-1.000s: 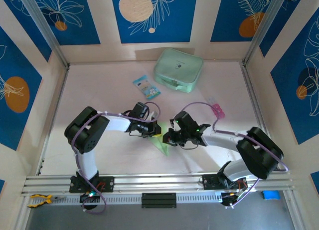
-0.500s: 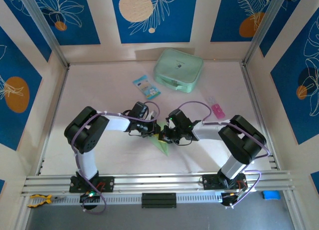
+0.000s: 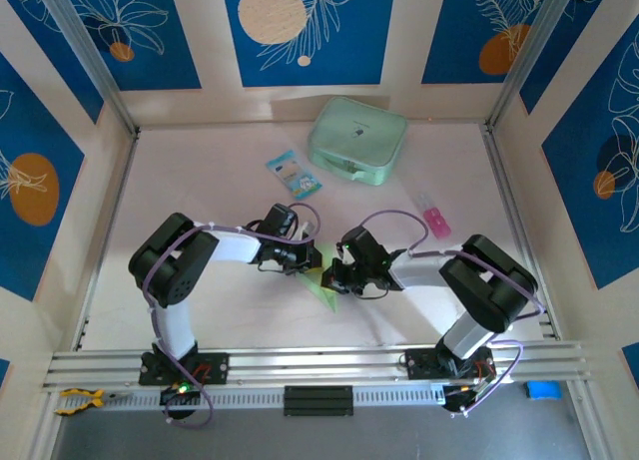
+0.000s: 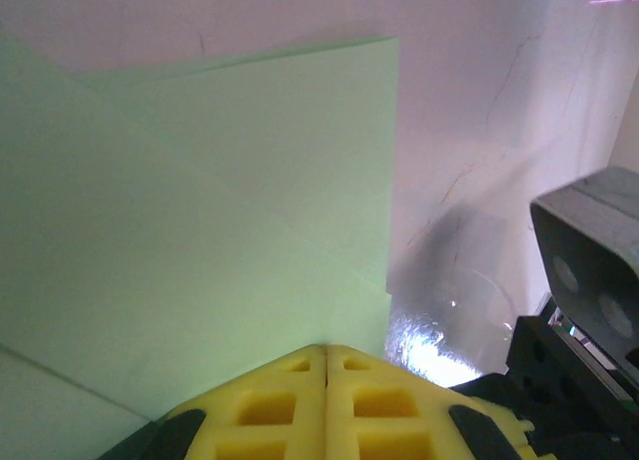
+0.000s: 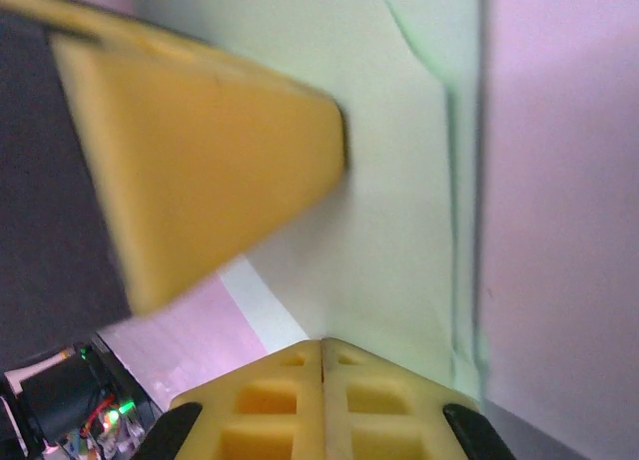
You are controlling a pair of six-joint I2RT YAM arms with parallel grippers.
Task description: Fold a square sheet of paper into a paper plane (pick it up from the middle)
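Over the last second the right arm has swung inward and drawn its elbow up. The right gripper (image 3: 337, 274) has slid a little to the left, so it now meets the left gripper (image 3: 308, 262) over the sheet of paper (image 3: 324, 292). The left arm has not shifted. I judge that both tips are now bearing on the same fold, the left pinning it while the right sets a crease. The plane looks only partly made.

Both grippers are closed, their yellow pads (image 4: 290, 380) pressed flat together with nothing visible between them. In the right wrist view, one blunt, wedge-shaped finger of the left gripper lies against the paper.

The paper rests on the bench (image 3: 200, 201), well apart from the zip case (image 3: 357, 141), on the side of the case nearer the arm bases.

The paper is thin, matte and pale green, and already layered. The left wrist view shows diagonal creases and a straight-edged flap lying over the rest. The right wrist view shows a long, sharp folded edge with a slight wrinkle. From above, the paper's outline runs to a point. The pads are plastic or rubber moulded with square hollows. The bench is smooth and pale pink, with faint scratches and a patch of glare. The case is thick, rounded and mint green.
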